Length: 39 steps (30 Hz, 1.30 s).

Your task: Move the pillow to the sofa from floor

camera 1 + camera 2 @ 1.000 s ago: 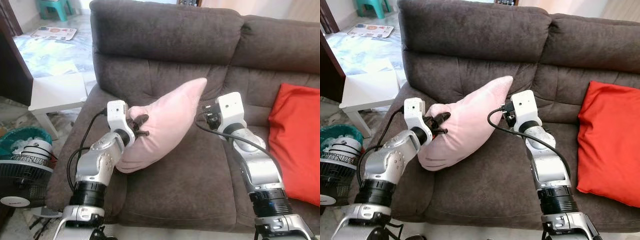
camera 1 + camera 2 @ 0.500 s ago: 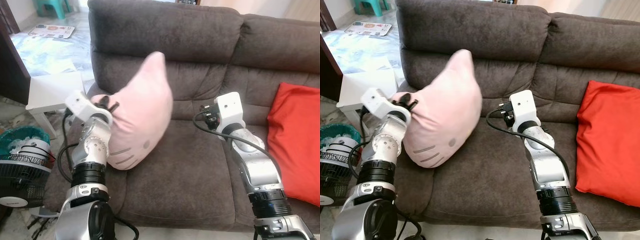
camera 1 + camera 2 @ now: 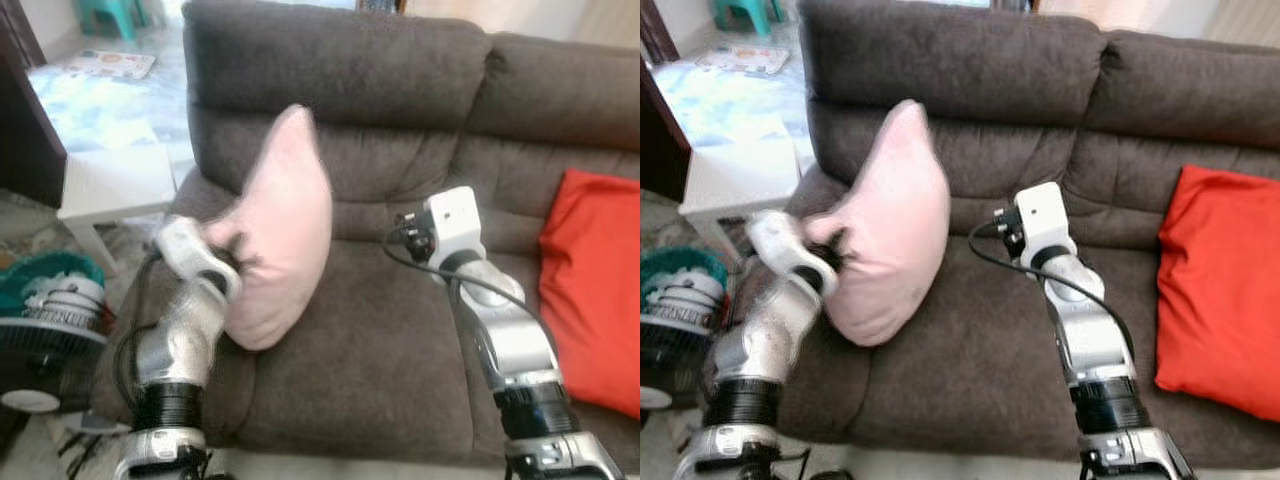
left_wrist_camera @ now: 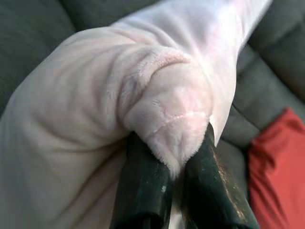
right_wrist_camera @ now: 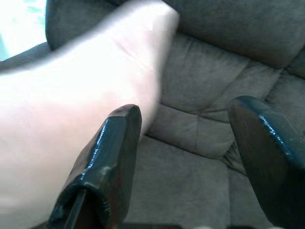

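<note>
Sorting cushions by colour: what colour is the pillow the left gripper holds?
Pale pink pillow, clearest in the left wrist view.

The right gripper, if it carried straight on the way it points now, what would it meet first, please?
Probably the sofa backrest, as the pink pillow is off to the left of the open right gripper; the gap itself looks toward the sofa backrest. Depth is unclear.

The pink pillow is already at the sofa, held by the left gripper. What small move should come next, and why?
Probably open the left gripper and let go. Its fingers pinch a fold of the pink pillow, which stands upright over the sofa seat at its left end, near the armrest. The right gripper is open beside it and holds nothing, so only this pinch holds the pillow.
</note>
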### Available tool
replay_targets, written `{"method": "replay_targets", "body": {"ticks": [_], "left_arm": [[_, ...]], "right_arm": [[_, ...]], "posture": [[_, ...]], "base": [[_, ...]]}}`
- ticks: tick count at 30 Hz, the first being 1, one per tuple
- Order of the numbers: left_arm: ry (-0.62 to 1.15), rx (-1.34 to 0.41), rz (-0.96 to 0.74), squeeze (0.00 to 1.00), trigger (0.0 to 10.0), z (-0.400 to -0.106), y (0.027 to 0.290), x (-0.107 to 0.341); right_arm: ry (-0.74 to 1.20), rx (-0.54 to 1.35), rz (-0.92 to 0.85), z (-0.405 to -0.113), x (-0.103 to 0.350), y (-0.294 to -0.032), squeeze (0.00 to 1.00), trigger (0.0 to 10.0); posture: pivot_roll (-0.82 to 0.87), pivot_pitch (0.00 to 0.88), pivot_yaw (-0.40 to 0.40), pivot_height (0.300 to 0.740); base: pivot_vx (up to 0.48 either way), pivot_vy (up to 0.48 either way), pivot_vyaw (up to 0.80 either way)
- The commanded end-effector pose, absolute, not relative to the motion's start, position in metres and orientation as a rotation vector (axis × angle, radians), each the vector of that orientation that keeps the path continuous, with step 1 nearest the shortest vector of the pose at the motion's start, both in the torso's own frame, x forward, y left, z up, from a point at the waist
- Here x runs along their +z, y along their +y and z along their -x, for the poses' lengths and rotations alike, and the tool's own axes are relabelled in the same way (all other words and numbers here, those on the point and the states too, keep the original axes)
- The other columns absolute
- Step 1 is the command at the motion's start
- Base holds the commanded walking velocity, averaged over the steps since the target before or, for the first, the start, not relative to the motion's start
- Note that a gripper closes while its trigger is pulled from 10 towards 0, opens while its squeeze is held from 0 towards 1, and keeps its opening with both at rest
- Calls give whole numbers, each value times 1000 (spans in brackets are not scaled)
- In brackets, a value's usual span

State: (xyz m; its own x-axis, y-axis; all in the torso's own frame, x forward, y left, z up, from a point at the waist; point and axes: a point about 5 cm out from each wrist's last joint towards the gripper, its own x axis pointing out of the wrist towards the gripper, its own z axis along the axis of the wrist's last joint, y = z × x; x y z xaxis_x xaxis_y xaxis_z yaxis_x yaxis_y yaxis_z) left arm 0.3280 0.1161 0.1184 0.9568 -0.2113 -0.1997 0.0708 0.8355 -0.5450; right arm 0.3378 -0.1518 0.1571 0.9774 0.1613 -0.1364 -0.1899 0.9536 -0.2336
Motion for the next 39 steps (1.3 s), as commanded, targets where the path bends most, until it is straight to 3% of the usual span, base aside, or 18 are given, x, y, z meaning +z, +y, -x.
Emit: {"method": "replay_targets", "body": {"ticks": [1, 9, 20, 23, 30, 39], "left_arm": [[231, -73, 526, 0, 10000, -329, 130, 119], [136, 63, 525, 0, 10000, -335, 164, 137], [34, 241, 651, 0, 10000, -363, 176, 164], [29, 223, 631, 0, 10000, -365, 177, 166], [-9, 17, 318, 0, 10000, -356, 166, 165], [25, 3, 324, 0, 10000, -340, 170, 148]], "right_arm": [[99, 162, 253, -337, 163, -155, 0, 10000], [100, 179, 251, -337, 162, -150, 0, 10000], [95, 191, 244, -337, 162, -144, 0, 10000], [92, 196, 241, -334, 161, -143, 0, 10000], [77, 211, 230, -329, 160, -141, 0, 10000], [66, 220, 223, -327, 162, -138, 0, 10000]], "posture": [[106, 66, -111, 740], [113, 63, -118, 740], [105, 62, -116, 740], [104, 65, -116, 740], [107, 68, -117, 740], [110, 64, -121, 740]], "base": [[0, 0, 0], [0, 0, 0], [0, 0, 0], [0, 0, 0], [0, 0, 0], [0, 0, 0]]}}
